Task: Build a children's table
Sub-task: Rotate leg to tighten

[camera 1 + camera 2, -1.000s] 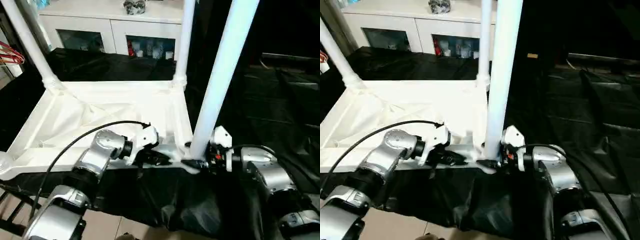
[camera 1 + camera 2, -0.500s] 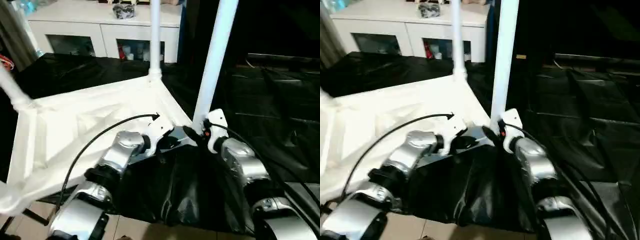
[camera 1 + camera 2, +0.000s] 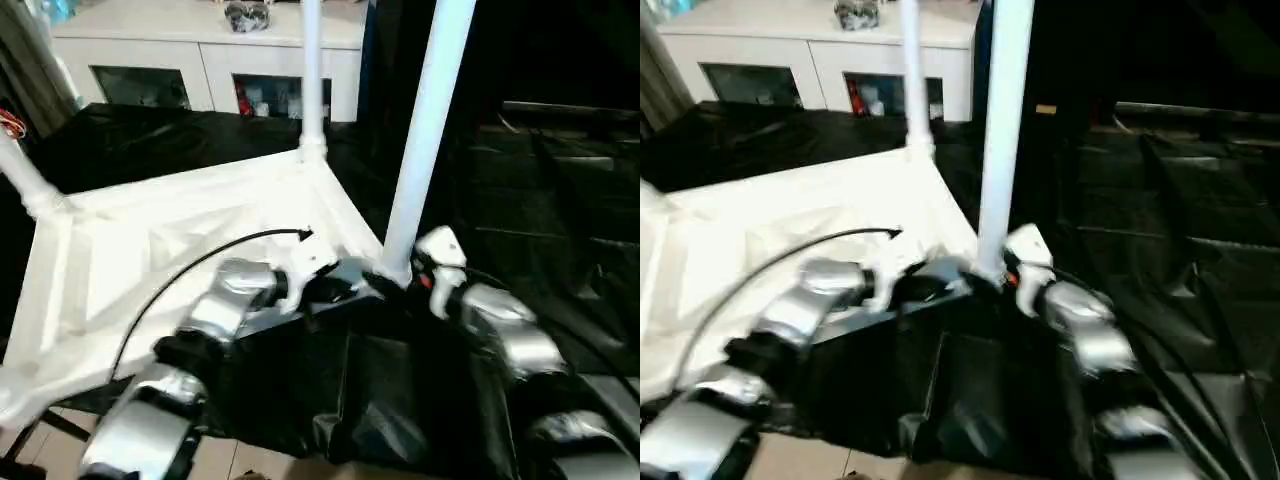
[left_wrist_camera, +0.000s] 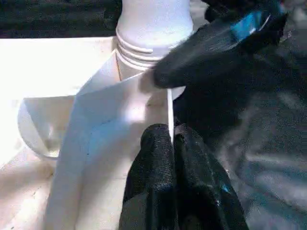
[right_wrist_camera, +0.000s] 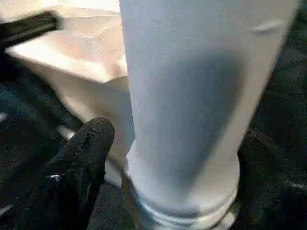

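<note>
Left gripper (image 4: 170, 143), pinched on the rim of the upturned white ribbed plastic tabletop (image 3: 180, 240) (on black-draped bench), steadies it; three white tubular legs (image 3: 420, 130) seated, fourth apparently remains; right gripper open, its spread unclear.

white children's table (image 3: 190, 240) upside down on black cloth, three legs upright

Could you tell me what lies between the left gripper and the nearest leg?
In the left wrist view, the table's rim wall that the left gripper pinches, running to the leg.
</note>
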